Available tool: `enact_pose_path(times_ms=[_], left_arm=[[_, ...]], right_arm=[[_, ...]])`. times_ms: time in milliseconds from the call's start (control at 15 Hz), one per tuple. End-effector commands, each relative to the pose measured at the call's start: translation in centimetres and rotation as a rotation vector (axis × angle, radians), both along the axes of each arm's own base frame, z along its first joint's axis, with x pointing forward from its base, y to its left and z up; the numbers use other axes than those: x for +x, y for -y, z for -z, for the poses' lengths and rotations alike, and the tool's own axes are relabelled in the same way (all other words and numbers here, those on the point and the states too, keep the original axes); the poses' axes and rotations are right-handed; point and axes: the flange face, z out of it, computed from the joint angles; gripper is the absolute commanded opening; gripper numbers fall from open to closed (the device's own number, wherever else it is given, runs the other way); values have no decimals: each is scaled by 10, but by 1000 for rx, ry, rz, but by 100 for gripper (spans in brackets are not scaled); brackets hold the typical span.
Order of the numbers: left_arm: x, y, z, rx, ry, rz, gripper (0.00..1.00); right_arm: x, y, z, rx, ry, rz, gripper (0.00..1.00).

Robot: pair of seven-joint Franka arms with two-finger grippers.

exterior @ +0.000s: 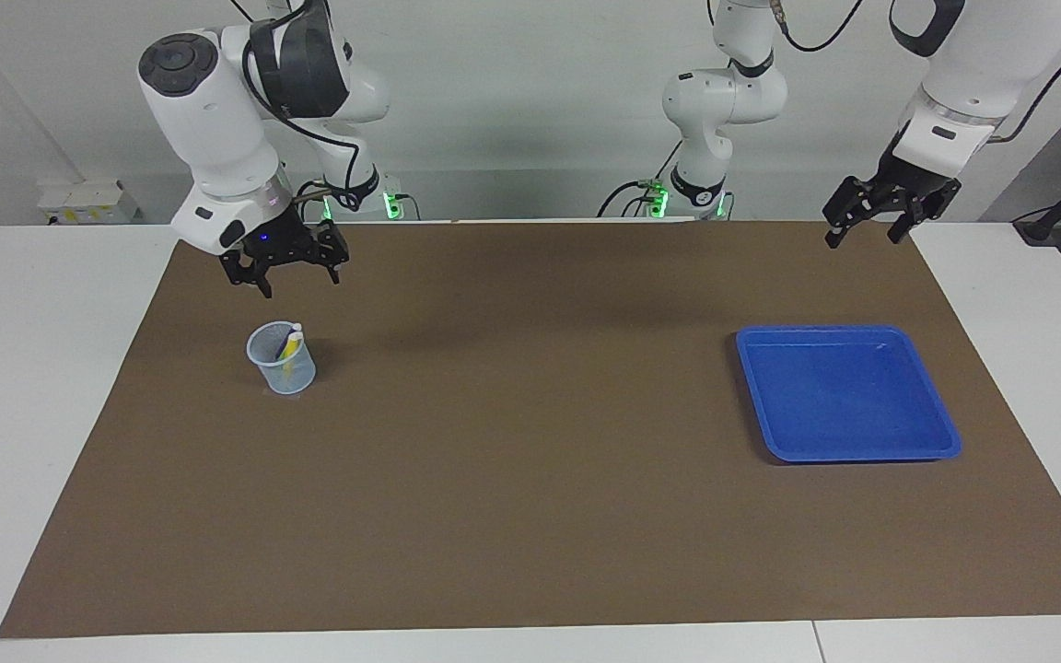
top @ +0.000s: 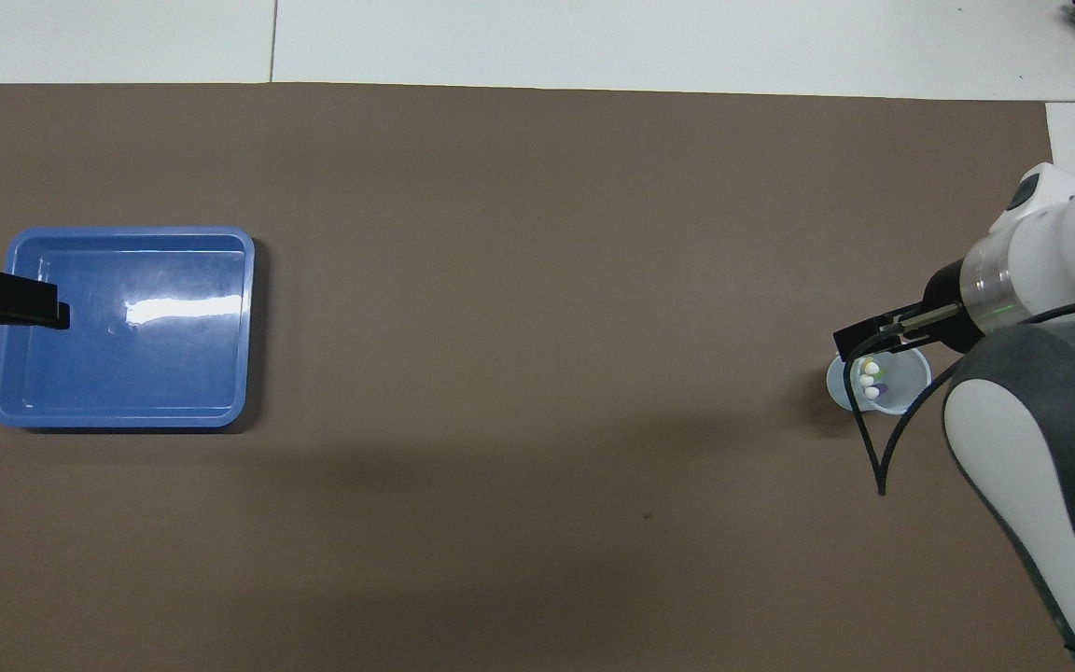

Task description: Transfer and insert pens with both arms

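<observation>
The pens stand together in a clear plastic cup (exterior: 281, 361) toward the right arm's end of the brown mat. In the facing view a yellow pen (exterior: 289, 345) with a pale cap leans against the rim. From overhead, three pale cap ends (top: 870, 381) show inside the cup (top: 901, 385), with touches of green and purple. My right gripper (exterior: 298, 282) hangs open and empty in the air, above the mat beside the cup. One of its black fingers (top: 859, 334) shows overhead at the cup's rim. My left gripper (exterior: 863, 241) hangs open and empty, high above the mat's edge.
A blue tray (exterior: 848, 394) with nothing in it lies toward the left arm's end of the mat. In the overhead view a finger (top: 20, 313) of the left gripper overlaps the blue tray (top: 146, 373). White table borders the mat.
</observation>
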Motion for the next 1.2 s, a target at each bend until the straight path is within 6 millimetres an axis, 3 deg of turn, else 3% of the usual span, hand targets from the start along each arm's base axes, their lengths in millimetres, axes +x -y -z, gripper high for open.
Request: enact_pose_path(times_ms=[0,134,334,535,936,1137], left_arm=[[-4,-3,-5,14,3,0,100],[-4,-4,-5,14,5,-1,100],[-4,-5,-5,14,3,-3,100],[-4,-5,-5,14,4,-3,100],[-4,-10,-5,16,4,-12,100],[-4,-11,-5,16,4,-14,100]], right_arm=[[-4,9,-32,25,7,35,100],[-4,12,-46,18,5,38,100],[-5,16,-45,18,-1,47,100],[-9,25,-59,25,-2,118,100],[-7,80,-59,37,-3,221,100],[-7,75,-60,38,1,213,100]])
